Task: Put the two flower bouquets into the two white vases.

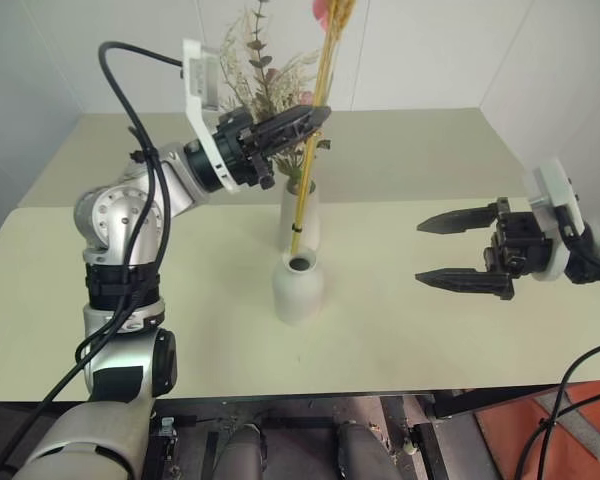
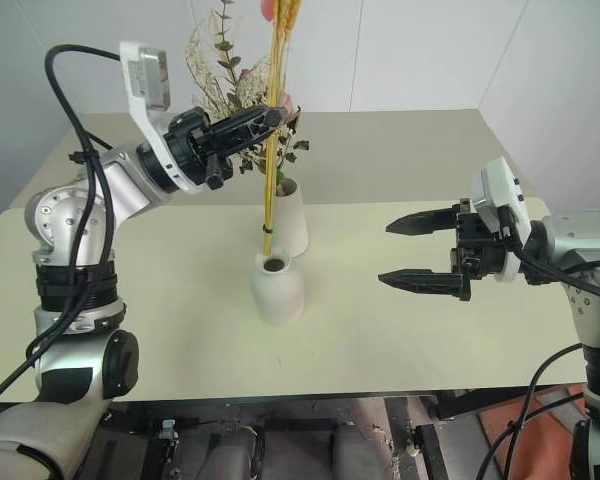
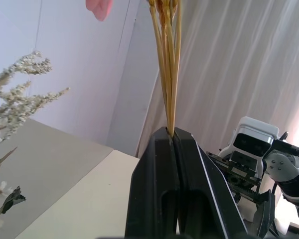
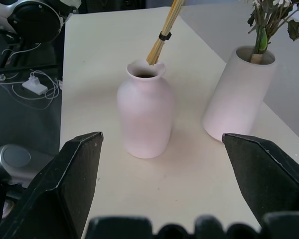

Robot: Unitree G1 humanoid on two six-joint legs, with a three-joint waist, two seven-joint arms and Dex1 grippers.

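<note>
My left gripper is shut on the slim yellow-stalked bouquet and holds it nearly upright, its red-pink blooms at the top. The stalks' lower ends hang right at the mouth of the short narrow-necked white vase; I cannot tell whether they are inside. Just behind it stands the taller white vase, with the bushy bouquet of cream sprigs and green leaves in it. My right gripper stands open to the right of the vases, level with them, with nothing between its fingers.
Both vases stand near the middle of a cream table against a white wall. Bare tabletop lies between the vases and my right gripper. Cables and a white plug lie on the floor beyond the table's edge.
</note>
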